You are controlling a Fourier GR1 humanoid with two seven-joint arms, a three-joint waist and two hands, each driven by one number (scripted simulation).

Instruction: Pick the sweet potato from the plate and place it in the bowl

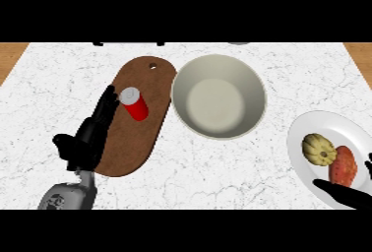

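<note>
An orange-red sweet potato [343, 166] lies on the white plate [305, 127] at the right edge of the counter, next to a pale yellow squash [319, 149]. My right hand [346, 195] comes in at the lower right, its thumb under the sweet potato's near end and a fingertip showing at the frame's edge; its fingers look spread around the near end, not closed on it. The beige bowl [218, 96] stands in the middle, holding nothing. My left hand [91, 134] rests open at the left, fingers straight, over the edge of the cutting board.
A brown wooden cutting board [138, 138] lies left of the bowl with a red can [134, 103] standing on it. Wooden strips show at the counter's far corners.
</note>
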